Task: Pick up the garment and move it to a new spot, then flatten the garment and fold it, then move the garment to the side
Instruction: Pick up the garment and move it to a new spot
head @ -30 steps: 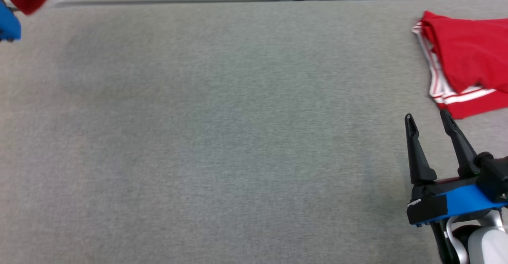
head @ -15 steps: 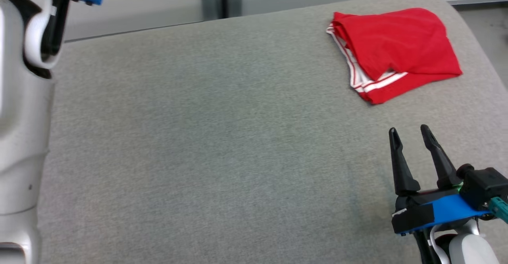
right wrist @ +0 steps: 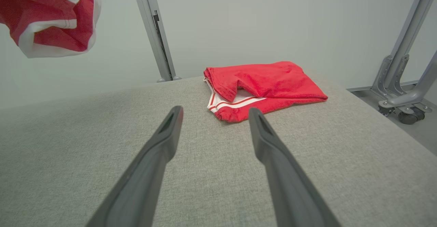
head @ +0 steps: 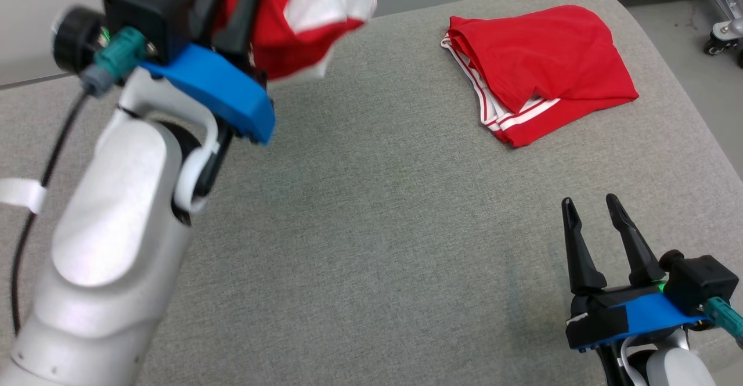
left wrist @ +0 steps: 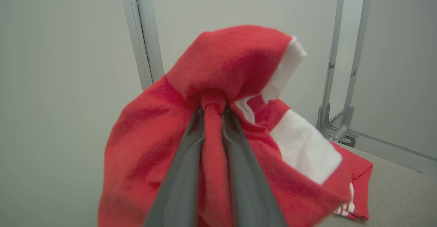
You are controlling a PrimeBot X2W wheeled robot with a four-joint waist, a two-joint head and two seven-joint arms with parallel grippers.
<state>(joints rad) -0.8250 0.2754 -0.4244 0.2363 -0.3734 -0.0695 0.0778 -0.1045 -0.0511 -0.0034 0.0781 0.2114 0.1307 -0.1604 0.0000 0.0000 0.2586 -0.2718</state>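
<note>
Up high, the left gripper (left wrist: 213, 107) pinches a bunched, soft red cloth garment with white bands (left wrist: 235, 59), while the right gripper (right wrist: 215, 111) stands spread wide, holding nothing.

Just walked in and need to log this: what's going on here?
The robot's left gripper has its jaws pinched on a crumpled red-and-white fabric garment, lifted clear of the grey padded table. A second red garment with white stripes lies folded at the far right. The right gripper is open, holding nothing.
</note>
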